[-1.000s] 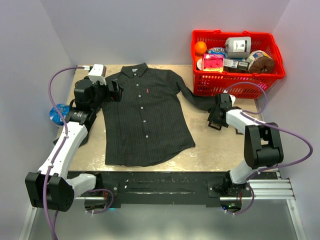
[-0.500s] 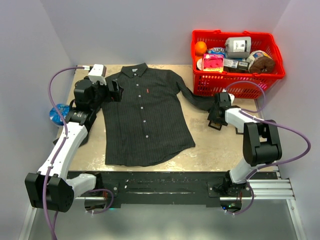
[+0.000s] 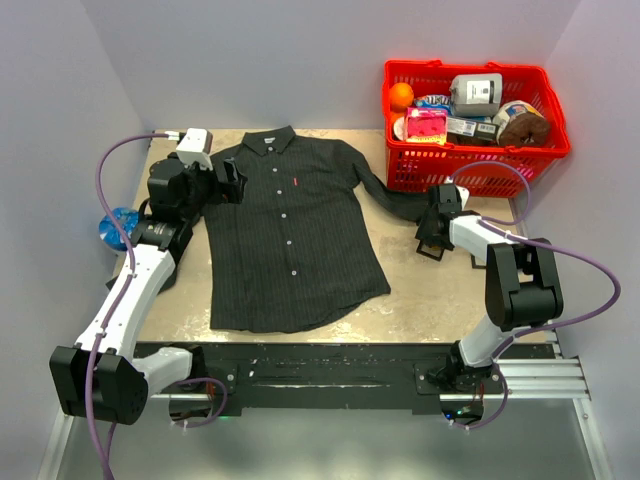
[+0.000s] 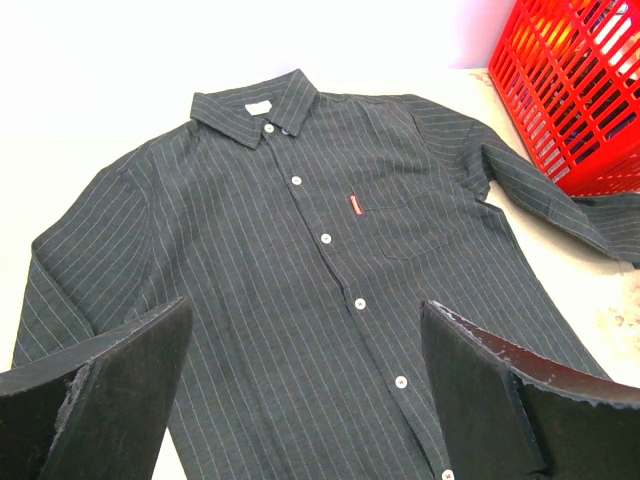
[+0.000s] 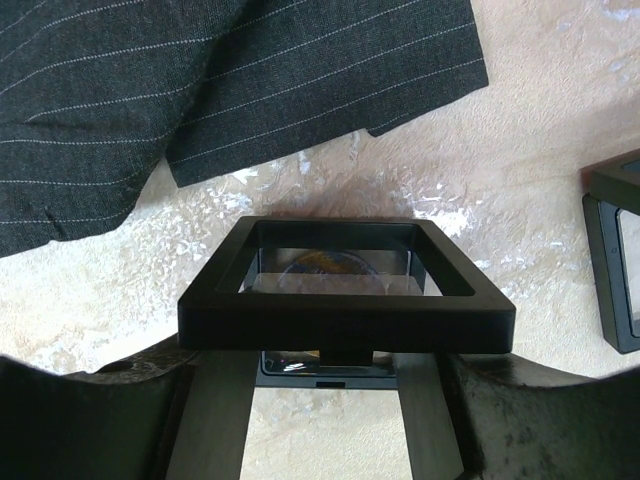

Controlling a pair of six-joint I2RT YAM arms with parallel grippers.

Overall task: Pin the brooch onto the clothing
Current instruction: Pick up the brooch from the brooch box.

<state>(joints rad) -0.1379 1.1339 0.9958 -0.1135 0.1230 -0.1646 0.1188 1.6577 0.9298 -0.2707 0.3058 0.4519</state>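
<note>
My left gripper (image 4: 300,350) gapes wide over the limp dark pinstriped shirt (image 4: 250,260); can't tell if my right gripper (image 5: 320,390) pinches the stiff, light black square frame (image 5: 345,305) by its sides.

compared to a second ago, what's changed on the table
The right pincer crept slightly forward and left, toward the sleeve of the shirt. The black case sits between its fingers, but no grip is clear. Nothing was let go. The left pincer, open over the shirt, and the red basket stayed put.
</note>
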